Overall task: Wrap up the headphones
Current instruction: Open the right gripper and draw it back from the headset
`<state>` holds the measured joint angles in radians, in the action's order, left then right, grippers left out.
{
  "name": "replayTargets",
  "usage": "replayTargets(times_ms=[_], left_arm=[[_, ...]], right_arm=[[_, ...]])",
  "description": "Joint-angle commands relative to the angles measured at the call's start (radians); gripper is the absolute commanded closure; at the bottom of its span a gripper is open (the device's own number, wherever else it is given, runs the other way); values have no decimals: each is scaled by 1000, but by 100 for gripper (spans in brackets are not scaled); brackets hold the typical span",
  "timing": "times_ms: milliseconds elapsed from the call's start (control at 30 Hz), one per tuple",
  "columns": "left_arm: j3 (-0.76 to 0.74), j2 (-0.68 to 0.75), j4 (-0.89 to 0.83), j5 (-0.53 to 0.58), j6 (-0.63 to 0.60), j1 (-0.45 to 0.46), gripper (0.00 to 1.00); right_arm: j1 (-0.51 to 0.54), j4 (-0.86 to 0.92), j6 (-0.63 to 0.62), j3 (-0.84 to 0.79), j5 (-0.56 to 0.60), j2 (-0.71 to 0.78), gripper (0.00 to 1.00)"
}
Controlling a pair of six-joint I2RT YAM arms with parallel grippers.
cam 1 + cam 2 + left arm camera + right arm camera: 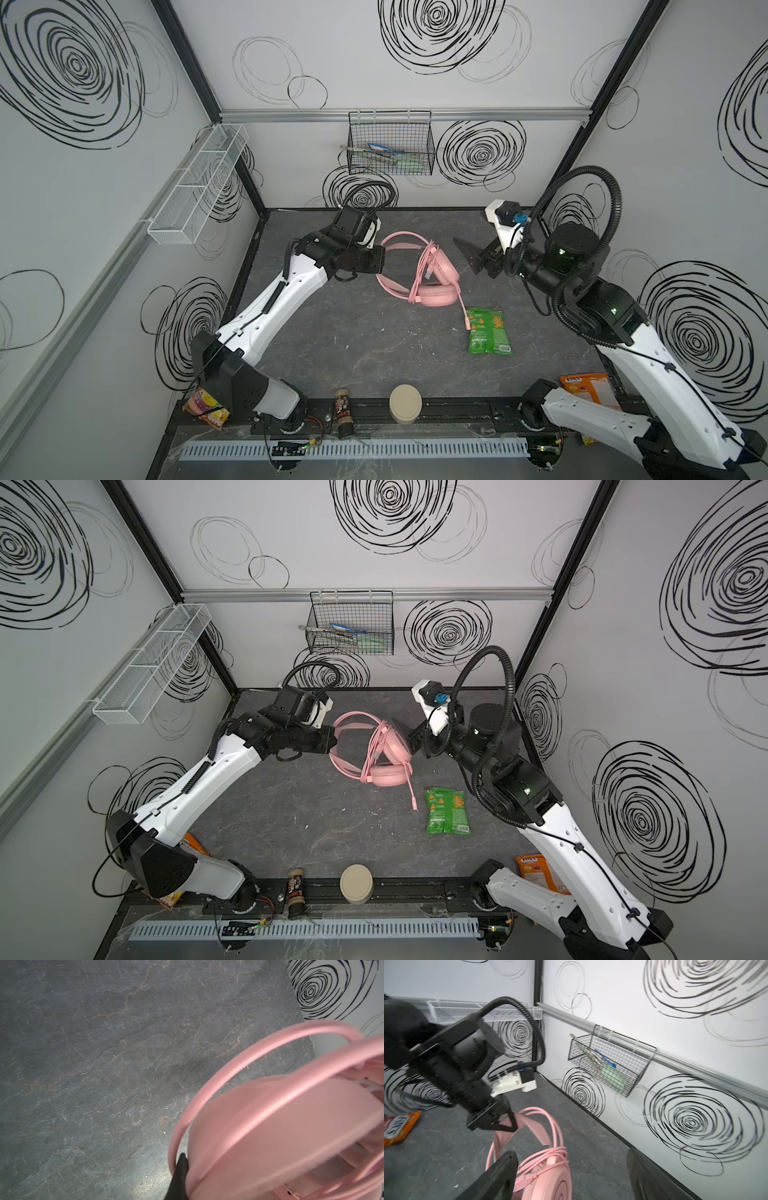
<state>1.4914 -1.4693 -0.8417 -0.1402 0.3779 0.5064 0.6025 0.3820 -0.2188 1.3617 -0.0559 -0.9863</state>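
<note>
Headphones (432,276) hang in the air over the tabletop (332,340). Our left pincer (381,261) pinches the headband (399,243) to hold them up. Our right pincer (473,261) is spread wide beside an earcup (444,270), we think ready for the loose cable (464,309).

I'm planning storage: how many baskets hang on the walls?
2: the white mesh basket on the left wall and the black wire basket on the back wall. Others may hang out of view.

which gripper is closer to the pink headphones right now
Left. The left gripper is shut on the headphones' headband; the right gripper hangs open beside an earcup, apparently not touching.
</note>
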Motion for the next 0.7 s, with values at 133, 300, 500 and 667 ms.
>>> replayTargets(times_ms=[133,300,500,667], left_arm=[[-93,89,146,12,95,-26,100],[-216,115,230,29,139,-37,100],[-297,132,294,16,171,-43,100],[-300,145,294,18,176,-40,100]], right_arm=[[-108,23,154,-12,-2,-54,12],[-205,38,299,-90,-44,-57,14],[-226,-7,321,-219,-206,-29,14],[-161,27,268,-251,-229,-63,15]])
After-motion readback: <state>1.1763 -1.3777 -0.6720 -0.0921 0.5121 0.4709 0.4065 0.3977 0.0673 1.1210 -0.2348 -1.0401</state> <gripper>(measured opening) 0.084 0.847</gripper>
